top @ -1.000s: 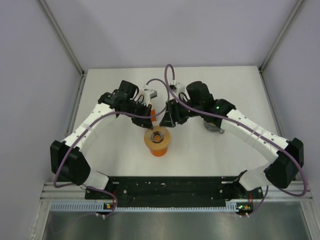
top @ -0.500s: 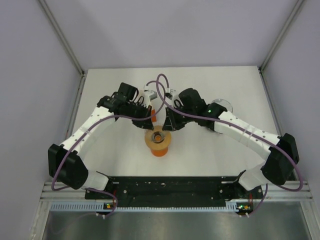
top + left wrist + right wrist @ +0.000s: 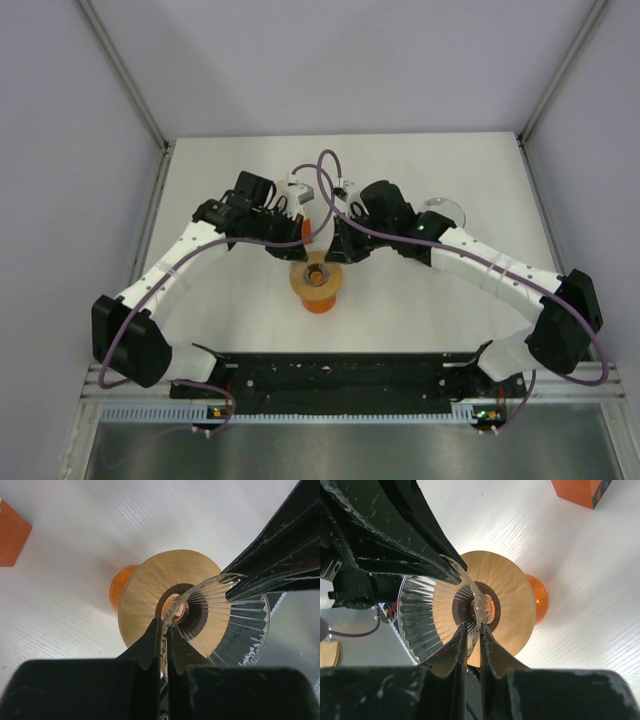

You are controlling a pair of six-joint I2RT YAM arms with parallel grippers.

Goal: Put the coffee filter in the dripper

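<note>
Right, I am looking down on the white desk (image 3: 430,300), where the dripper (image 3: 318,300) is standing upright near the middle, a little beyond the arm bases, its tan ring facing up. The ribbed coffee filter (image 3: 235,625) is hanging tilted just over it, its narrow end pointing at the dark centre hole; I cannot tell whether it is touching the ring. The left pincer (image 3: 164,627) is gripping the filter's rim from the left, jaws almost together with only the thin wall between them. The right pincer (image 3: 472,630) is pinching the opposite rim the same way from the right. A small orange carton (image 3: 11,540) is sitting on the far side of the dripper, apart from it.
</note>
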